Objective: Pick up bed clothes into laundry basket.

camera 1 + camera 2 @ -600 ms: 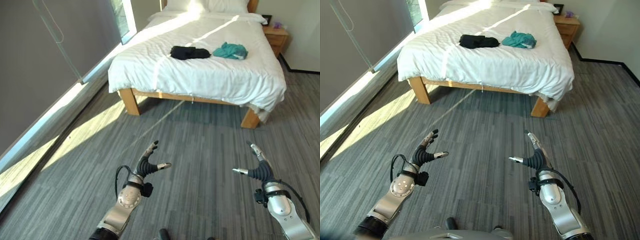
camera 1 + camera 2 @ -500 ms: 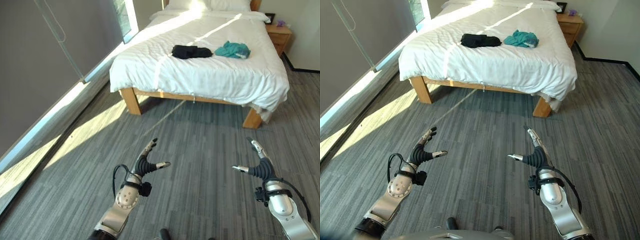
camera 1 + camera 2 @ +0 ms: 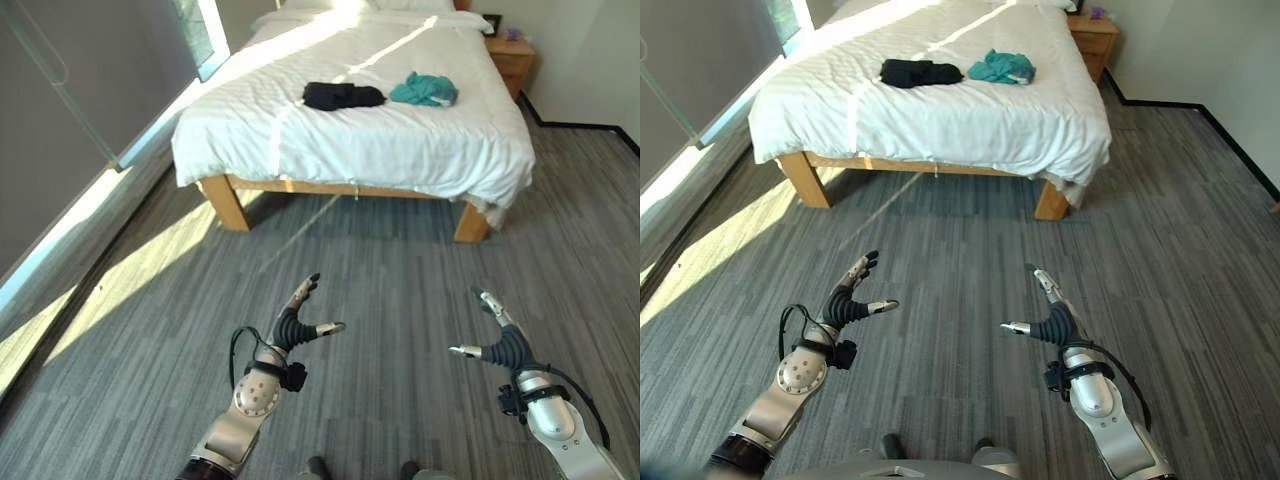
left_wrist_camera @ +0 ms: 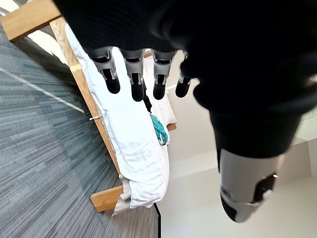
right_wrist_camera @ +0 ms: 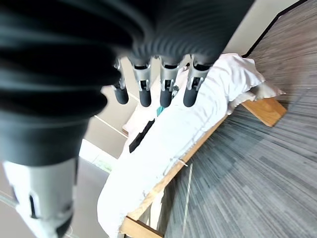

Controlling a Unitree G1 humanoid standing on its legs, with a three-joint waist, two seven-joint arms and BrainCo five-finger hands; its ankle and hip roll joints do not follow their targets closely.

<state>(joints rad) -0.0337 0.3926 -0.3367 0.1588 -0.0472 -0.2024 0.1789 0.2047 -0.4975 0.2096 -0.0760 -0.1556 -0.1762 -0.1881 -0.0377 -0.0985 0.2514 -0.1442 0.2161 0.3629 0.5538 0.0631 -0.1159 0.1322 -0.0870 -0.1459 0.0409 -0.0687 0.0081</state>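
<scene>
You've got a black garment [image 3: 343, 95] and a teal garment [image 3: 424, 90] lying side by side, just apart, on the white bed [image 3: 300, 140], well away from both hands. Wooden bed frame [image 3: 225, 198], nightstand [image 3: 510, 60] at the far corner by the head. Your left hand [image 3: 294, 328] and right hand [image 3: 497, 343] both hover over the grey carpet [image 3: 380, 270], fingers straight and spread, thumbs out, holding nothing.

arms: silver-grey | left hand [image 3: 291, 329], right hand [image 3: 500, 345]: dark ribbed covers | fingers [image 4: 134, 79]: silver, dark tips
</scene>
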